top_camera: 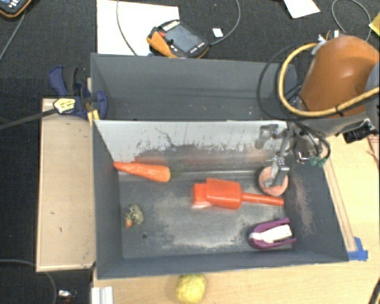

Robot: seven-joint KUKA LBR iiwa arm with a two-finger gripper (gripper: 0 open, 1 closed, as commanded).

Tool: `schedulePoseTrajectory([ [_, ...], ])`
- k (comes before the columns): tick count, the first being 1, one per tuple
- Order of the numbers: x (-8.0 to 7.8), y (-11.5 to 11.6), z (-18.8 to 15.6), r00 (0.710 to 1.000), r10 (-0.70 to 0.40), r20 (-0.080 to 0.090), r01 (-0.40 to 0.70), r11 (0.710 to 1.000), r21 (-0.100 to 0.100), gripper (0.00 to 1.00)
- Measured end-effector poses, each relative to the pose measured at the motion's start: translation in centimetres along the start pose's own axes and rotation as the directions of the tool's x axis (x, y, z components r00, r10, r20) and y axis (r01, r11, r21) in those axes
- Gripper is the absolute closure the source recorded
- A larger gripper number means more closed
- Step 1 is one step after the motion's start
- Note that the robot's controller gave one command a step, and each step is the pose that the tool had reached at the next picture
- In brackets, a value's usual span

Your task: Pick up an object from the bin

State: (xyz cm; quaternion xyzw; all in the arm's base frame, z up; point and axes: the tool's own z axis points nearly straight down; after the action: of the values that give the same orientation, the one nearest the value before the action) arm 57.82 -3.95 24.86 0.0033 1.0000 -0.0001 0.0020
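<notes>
Pink disc [274,185] under tool [278,172] | grip unclear | orange brush [218,195], purple toy [272,233] beside

Off-task items: yellow lumpy lemon-like fruit [190,288] at bottom centre, on tan wooden board [249,285]. Orange-and-black handheld device with dark screen [178,40] at top centre, overlapping the right edge of a white paper sheet [133,29]. Second white paper scrap [301,7] at the top right, on dark carpet [35,53].

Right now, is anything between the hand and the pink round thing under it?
Nothing visible does. The hand sits directly over the pink round thing; the orange brush lies with its handle tip close beside it.
</notes>
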Motion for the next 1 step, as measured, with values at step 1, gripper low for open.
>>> schedulePoseTrajectory([
  [1,-0.53,7.51,17.28,0.996,-0.085,0.005,0.085,0.996,0.0,0.0],
])
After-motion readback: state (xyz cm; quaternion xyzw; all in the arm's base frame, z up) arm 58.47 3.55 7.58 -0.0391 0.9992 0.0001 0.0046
